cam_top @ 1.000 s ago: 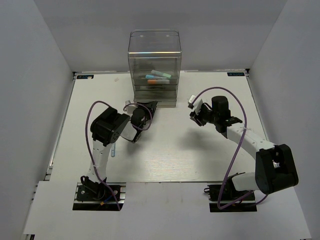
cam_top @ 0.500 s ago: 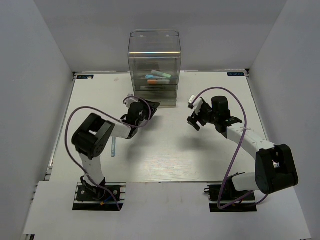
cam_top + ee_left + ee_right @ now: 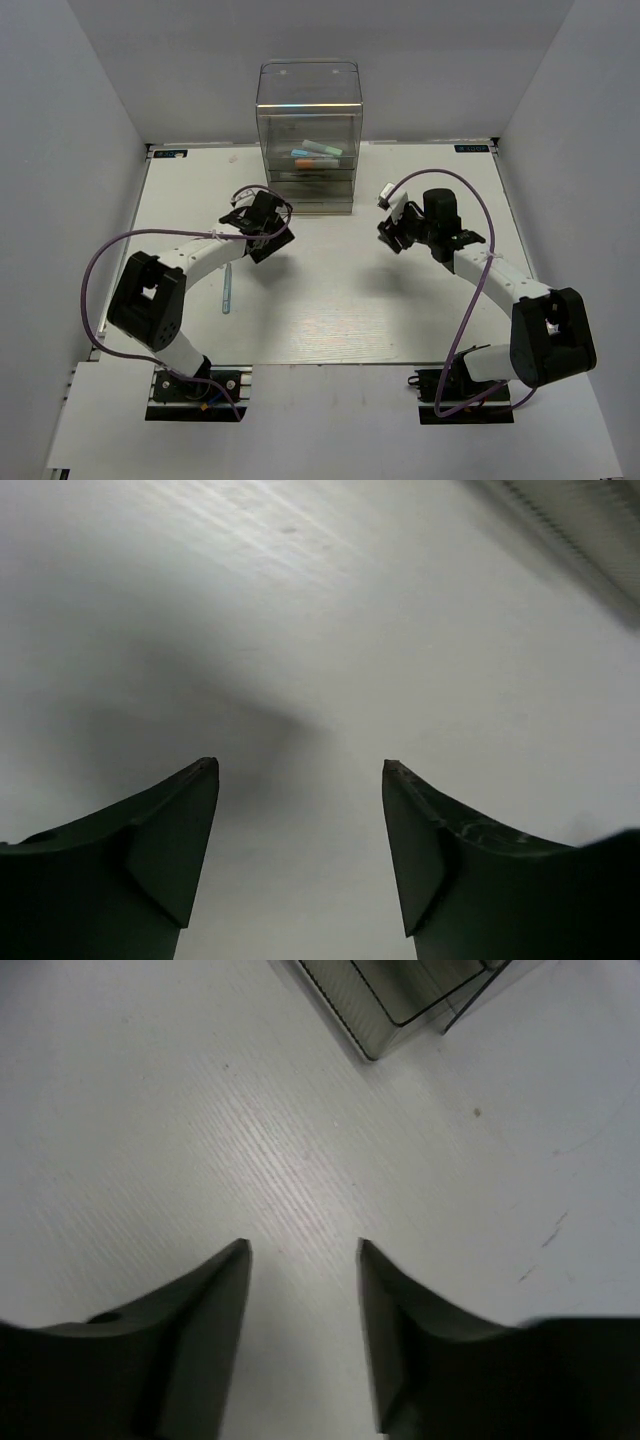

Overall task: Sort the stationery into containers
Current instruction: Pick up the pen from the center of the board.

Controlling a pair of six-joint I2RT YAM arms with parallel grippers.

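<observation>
Top view: high at near edge, looking down over whole table (image 3: 340, 310).
Left wrist: close, facing table surface.
Right wrist: close on table; cabinet (image 3: 400, 1000) at frame top, shared with top view.

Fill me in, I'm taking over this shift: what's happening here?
Two robot arms are sorting stationery into a clear drawer cabinet at the far edge of the table. A few pens already lie inside it. One light blue pen lies on the table beside the left arm. The left claw and right claw are both open and empty, above the table.
</observation>
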